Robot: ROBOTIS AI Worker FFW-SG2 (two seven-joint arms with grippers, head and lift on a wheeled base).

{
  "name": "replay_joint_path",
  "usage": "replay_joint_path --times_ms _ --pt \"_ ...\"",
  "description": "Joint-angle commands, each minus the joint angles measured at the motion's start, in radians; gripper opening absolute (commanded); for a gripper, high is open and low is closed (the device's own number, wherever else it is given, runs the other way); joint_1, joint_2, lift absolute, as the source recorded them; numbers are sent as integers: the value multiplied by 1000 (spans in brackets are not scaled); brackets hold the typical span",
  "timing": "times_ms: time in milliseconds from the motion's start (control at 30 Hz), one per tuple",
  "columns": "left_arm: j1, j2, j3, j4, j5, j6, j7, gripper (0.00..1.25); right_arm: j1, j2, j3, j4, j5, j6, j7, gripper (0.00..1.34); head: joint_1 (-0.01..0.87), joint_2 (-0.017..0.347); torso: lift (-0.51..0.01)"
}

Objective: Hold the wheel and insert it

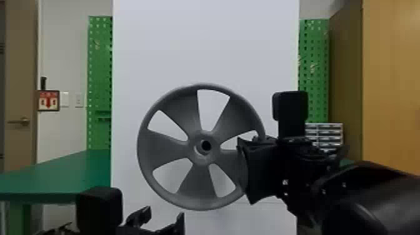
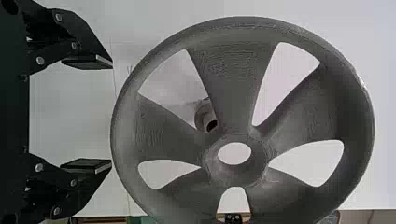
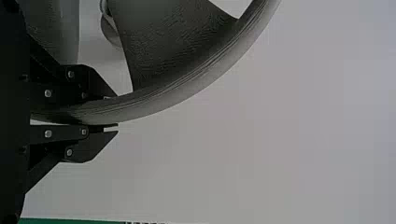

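- 1 grey wheel [image 1: 164,147], 5 broad spokes: standing upright before a white panel [image 1: 206,40], its face turned towards the head, presumably so that the hub [image 2: 236,175] is lying square to its mount.
- 1 grey stub [image 2: 202,112], likely the mount: projecting beyond the wheel and showing through an opening between 2 spokes in the left wrist view; hub and stub are not yet lining up from that angle.
- 1 right gripper [image 3: 116,112]: holding the wheel at the rim's outer edge, probably because this grip is leaving the centre free for the stub.
- 2 right fingers: closing on the rim, 1 at each side, parted by little more than its thickness.
- 1 left gripper [image 2: 112,114]: waiting low on the robot's left, near the rim, perhaps for steadying the wheel's other side.
- 2 left fingers: standing wide apart, facing each other, gripping nothing.
- 1 step pending, by judgement: centring the bore before pushing; a single-sided hold is risking tilt.
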Motion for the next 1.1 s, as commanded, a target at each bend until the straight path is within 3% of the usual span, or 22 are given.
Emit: replay_joint_path --times_ms 0,1067 --pt "-2 1 0 2 0 0 -1 753 -7 1 5 31 0 -31 0 153 0 55 -485" --pt "-6 4 -8 10 11 0 1 753 -76 1 -6 247 -16 -139 2 153 0 55 -485"
